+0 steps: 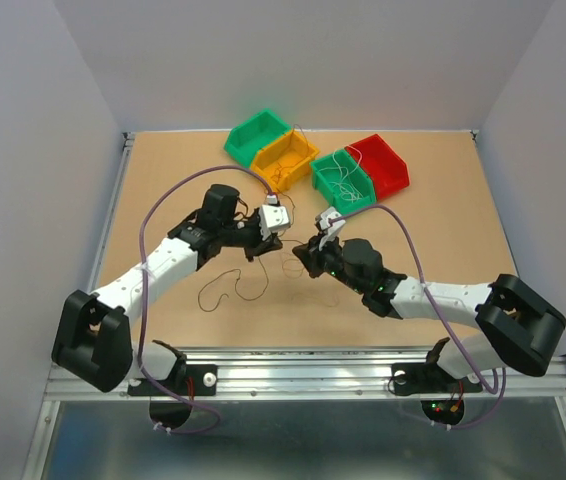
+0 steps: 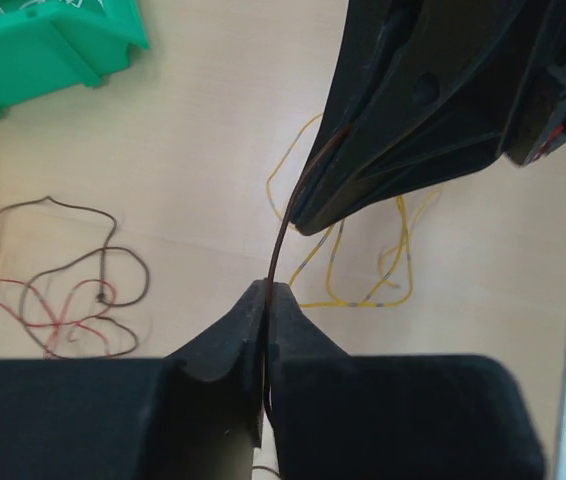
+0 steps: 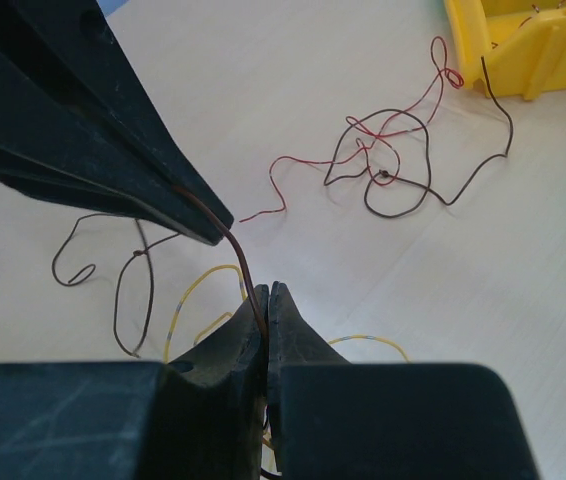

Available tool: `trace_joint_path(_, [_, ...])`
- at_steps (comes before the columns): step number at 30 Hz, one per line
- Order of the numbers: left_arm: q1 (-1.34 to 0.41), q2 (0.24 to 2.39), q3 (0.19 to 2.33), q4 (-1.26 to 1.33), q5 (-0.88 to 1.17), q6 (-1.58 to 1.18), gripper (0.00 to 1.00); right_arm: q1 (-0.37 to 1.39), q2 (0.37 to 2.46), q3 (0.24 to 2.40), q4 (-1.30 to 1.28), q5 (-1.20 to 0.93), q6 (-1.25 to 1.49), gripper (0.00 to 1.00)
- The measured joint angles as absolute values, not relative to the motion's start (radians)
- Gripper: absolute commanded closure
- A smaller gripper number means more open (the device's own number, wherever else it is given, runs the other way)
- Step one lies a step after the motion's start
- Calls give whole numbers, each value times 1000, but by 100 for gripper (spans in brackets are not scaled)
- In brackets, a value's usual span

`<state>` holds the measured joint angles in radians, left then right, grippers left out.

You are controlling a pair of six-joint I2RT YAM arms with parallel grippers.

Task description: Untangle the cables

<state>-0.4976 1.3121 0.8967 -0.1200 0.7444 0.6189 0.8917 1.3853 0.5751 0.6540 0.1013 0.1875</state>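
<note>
My left gripper and right gripper meet tip to tip at mid-table, left and right. Both are shut on the same dark brown wire, a short taut span running between the two tips. A yellow wire lies on the table beneath them. A small tangle of red and dark brown wires lies near the yellow bin. Another dark brown loop lies on the table to the left.
Four small bins stand at the back: green, yellow, green holding thin wires, and red. Thick purple cables run along both arms. A metal rail borders the near table edge.
</note>
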Motion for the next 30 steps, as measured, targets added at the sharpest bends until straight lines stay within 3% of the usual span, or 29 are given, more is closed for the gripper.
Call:
trace_joint_path(1, [-498,1317,900,-125,743,627,100,892,1385,575,654,101,187,94])
trace_joint_path(2, [-498,1319,903,-127,742,624,100,892,1386,575,654,100,187,78])
trace_joint_path(5, [-498,1319,911,-131,727,620,100,891,1390,575,654,91,186,61])
trace_joint_path(13, [-498,1164,920,-142,704,576,100,892,1462,575,727,11,153,64])
trace_joint_path(20, [-498,995,1091,-164,690,506,100,892,1595,616,733,-22,138,70])
trace_joint_path(26, [-498,947,1265,-168,540,423,100,892,1620,627,734,-23,133,72])
trace_joint_path(30, [-499,926,1312,-141,337,363,100,892,1620,627,734,-10,128,72])
